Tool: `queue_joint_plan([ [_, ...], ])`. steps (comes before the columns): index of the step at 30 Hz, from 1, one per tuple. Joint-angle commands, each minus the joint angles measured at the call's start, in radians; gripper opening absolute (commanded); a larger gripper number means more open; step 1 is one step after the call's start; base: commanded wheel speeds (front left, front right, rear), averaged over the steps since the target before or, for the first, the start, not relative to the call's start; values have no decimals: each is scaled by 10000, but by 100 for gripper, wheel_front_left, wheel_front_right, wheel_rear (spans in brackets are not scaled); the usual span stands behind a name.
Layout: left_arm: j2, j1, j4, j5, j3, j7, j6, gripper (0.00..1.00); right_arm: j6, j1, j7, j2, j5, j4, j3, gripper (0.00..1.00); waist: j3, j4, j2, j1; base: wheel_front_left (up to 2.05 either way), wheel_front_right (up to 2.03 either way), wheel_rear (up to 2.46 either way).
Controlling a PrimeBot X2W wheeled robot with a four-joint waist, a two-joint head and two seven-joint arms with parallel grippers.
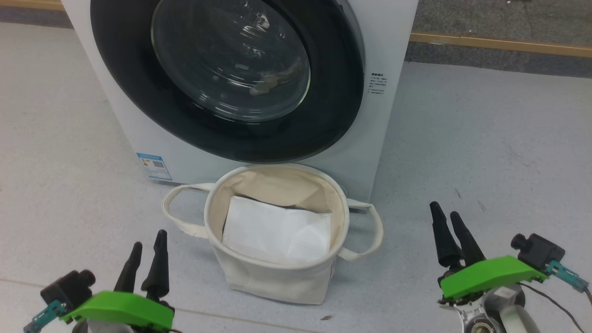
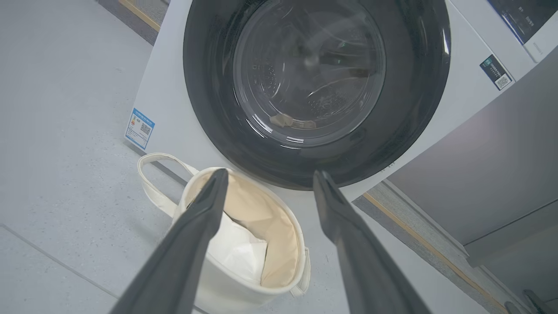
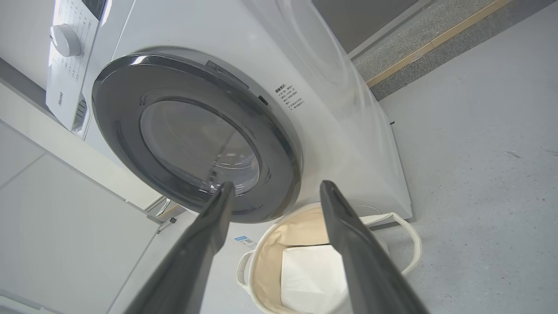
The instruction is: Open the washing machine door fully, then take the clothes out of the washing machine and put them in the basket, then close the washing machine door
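**Both grippers spread and empty, washer door shut**

Left gripper (image 1: 148, 240) and right gripper (image 1: 444, 210) hang low over the grey floor (image 1: 485, 152), fingers parted wide, nothing between them, touching nothing.

Between the two grippers and slightly ahead stands the basket (image 1: 277, 282), upright with its mouth facing up. Its two loop handles stick out sideways, one toward each gripper, so its long line runs across from one gripper to the other. A folded white sheet (image 1: 277, 231) lies flat inside it.

Just beyond the basket rises the washing machine (image 1: 384, 46). The washing machine door (image 1: 323, 115) is closed flat against the front, its glass bowl sunk inward, away from the grippers. Being round, it has no long axis.

The clothes (image 2: 290, 122) show as no more than a small tan patch low behind the glass, ahead of the left gripper's fingers; no print can be made out.

A blue label (image 1: 154, 166) with a square code sits at the machine's lower corner, ahead of the left gripper. A block of small print (image 1: 377, 84) sits ahead of the right gripper, too fine to read.

From the left wrist a dark sticker (image 2: 497, 72) with a code appears near the machine's top corner. From the right wrist a white dial (image 3: 64, 40) and a control panel with an unreadable word come into sight above the door.
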Motion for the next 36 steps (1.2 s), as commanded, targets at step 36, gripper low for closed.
queue_joint_plan([
  [36, 1000, -1054, -636, 3415, -587, -1163, 648, 100, 3, -1055, -916, -64, -4344, -622, 582, 100, -91, 81, 0, 0, 0, 0, 0],
])
